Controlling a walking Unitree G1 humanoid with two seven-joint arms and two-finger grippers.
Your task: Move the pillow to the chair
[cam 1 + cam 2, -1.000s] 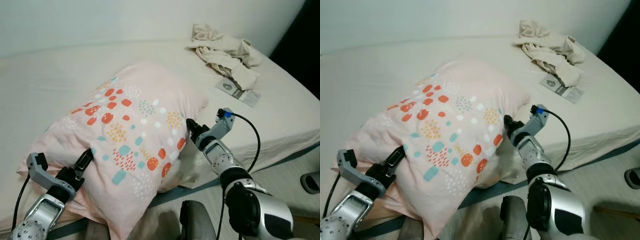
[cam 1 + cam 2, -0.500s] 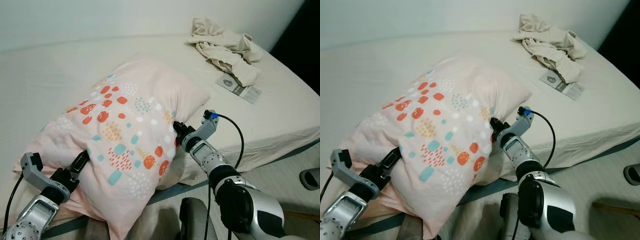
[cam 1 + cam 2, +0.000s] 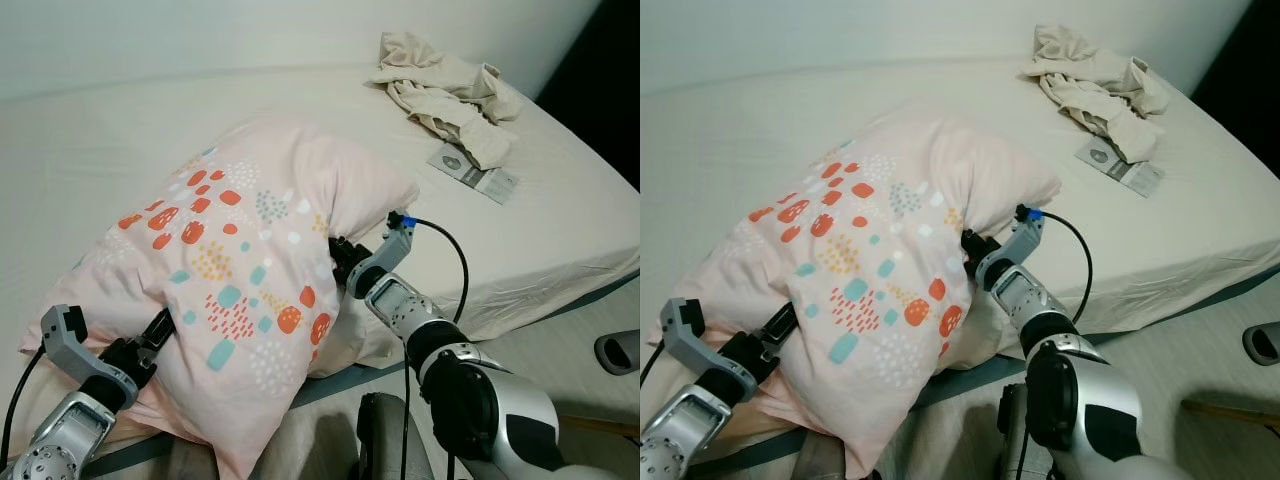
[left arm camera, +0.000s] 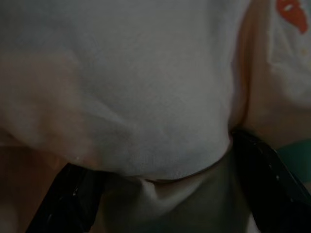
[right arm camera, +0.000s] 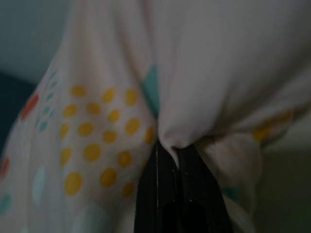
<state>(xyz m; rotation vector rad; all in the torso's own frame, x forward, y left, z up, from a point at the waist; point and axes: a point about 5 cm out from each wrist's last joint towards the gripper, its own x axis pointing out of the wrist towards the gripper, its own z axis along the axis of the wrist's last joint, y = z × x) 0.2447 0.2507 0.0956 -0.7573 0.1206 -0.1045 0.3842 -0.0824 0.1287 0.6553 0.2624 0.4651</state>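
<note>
- The pink pillow (image 3: 240, 290), printed with orange, teal and yellow spots, lies at the bed's (image 3: 90, 150) near edge, its lower corner hanging past that edge.
- The right pincer (image 3: 338, 258) presses into the pillow's right side; in the right wrist view its two black fingers (image 5: 170, 194) are drawn together, pinching a fold of the pillowcase.
- The left pincer (image 3: 160, 328) is pushed in under the pillow's near-left side; in the left wrist view its fingers (image 4: 73, 199) stand apart with a bulge of pillow cloth between them.
- A crumpled beige cloth (image 3: 445, 90) lies near the bed's far right corner, well apart from the pillow.
- A small flat packet (image 3: 473, 173) lies just beside that cloth, toward the bed's right edge.
</note>
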